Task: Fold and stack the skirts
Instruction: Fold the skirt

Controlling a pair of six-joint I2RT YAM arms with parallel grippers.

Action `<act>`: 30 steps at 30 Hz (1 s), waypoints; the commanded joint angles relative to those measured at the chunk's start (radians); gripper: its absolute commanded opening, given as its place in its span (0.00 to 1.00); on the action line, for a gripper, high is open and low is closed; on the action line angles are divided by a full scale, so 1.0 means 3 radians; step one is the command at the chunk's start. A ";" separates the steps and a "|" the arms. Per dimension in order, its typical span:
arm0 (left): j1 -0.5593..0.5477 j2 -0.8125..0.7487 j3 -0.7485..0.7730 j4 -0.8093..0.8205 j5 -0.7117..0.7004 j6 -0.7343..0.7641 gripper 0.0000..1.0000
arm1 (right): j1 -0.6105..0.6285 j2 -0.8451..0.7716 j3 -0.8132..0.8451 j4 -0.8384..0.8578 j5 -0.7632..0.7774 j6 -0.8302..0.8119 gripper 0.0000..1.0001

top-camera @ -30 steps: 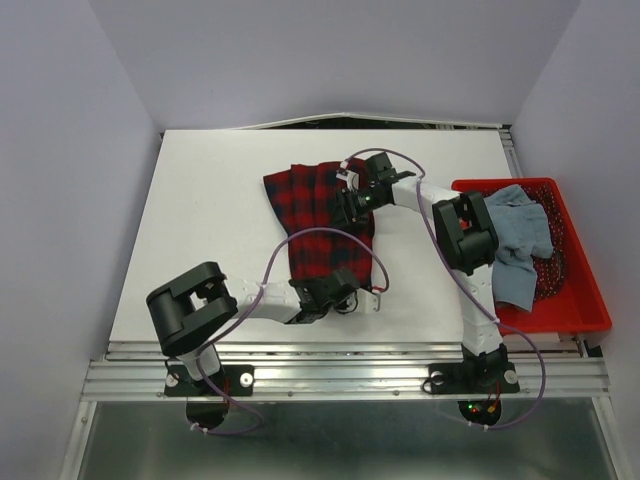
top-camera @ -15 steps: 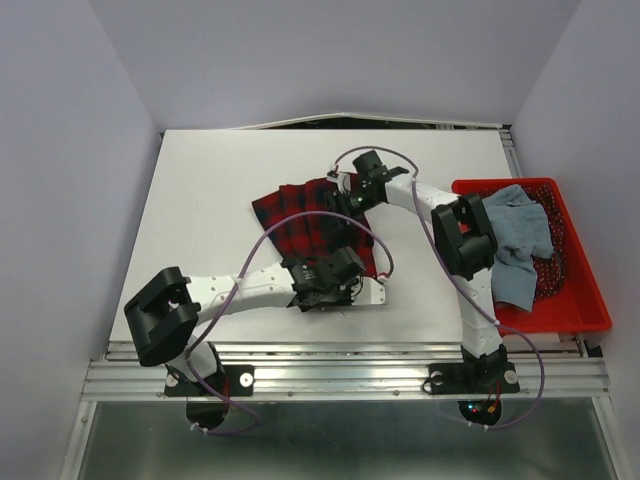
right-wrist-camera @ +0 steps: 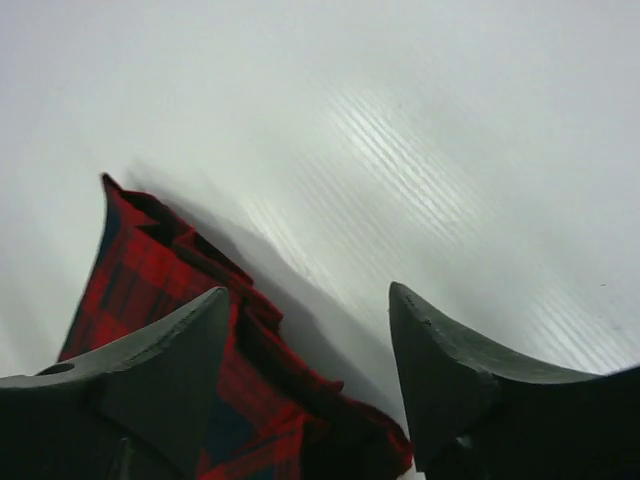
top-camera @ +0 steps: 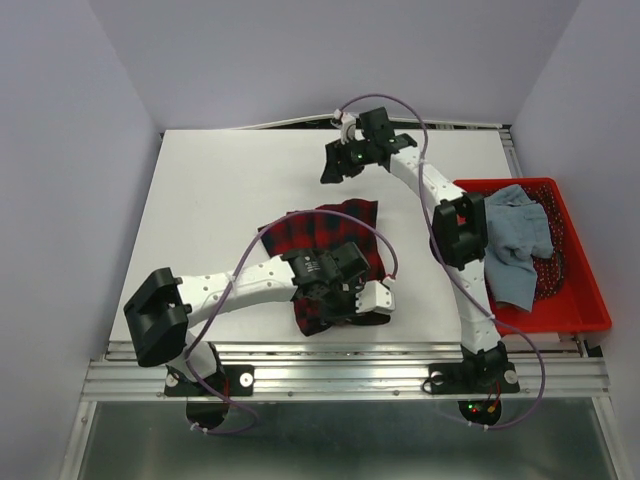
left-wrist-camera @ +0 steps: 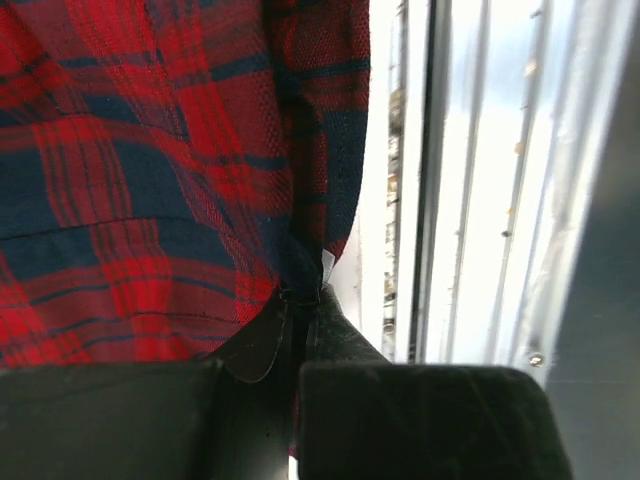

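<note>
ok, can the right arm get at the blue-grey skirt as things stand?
Probably yes: the right gripper is open and empty, and the blue-grey skirt lies uncovered on top in the red basket, right beside that arm.

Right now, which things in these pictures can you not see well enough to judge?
- Top view: the left claw tips, hidden by its own wrist above the plaid skirt.
- Left wrist view: the skirt's fold shape; the cloth runs off the top and left edges.
- Top view: the blue-grey skirt, partly behind the right arm; the basket contents under it are too small.
</note>
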 commanded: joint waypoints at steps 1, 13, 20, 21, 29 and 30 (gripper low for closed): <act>-0.0016 -0.0134 0.0252 -0.0254 0.0388 -0.0070 0.00 | 0.0014 0.0374 -0.0118 -0.0165 -0.0103 -0.0185 0.68; 0.0322 0.0019 0.0987 -0.0581 0.0302 0.0150 0.00 | 0.0142 0.0032 -0.1264 -0.0247 -0.0988 -0.0543 0.48; 0.0710 0.0290 0.1473 -0.0715 0.0107 0.0477 0.00 | 0.0275 -0.0091 -0.1412 -0.0396 -0.1223 -0.0645 0.46; 0.0792 0.0341 0.1499 -0.0715 0.0102 0.0538 0.00 | 0.0275 -0.0106 -0.1468 -0.0395 -0.1244 -0.0640 0.46; 0.1252 0.0582 0.1566 -0.0551 0.0250 0.0671 0.00 | 0.0408 -0.0275 -0.1770 -0.0375 -0.1438 -0.0651 0.45; 0.1283 0.0602 0.1551 -0.0531 0.0260 0.0677 0.00 | 0.0443 -0.0285 -0.1801 -0.0375 -0.1458 -0.0651 0.45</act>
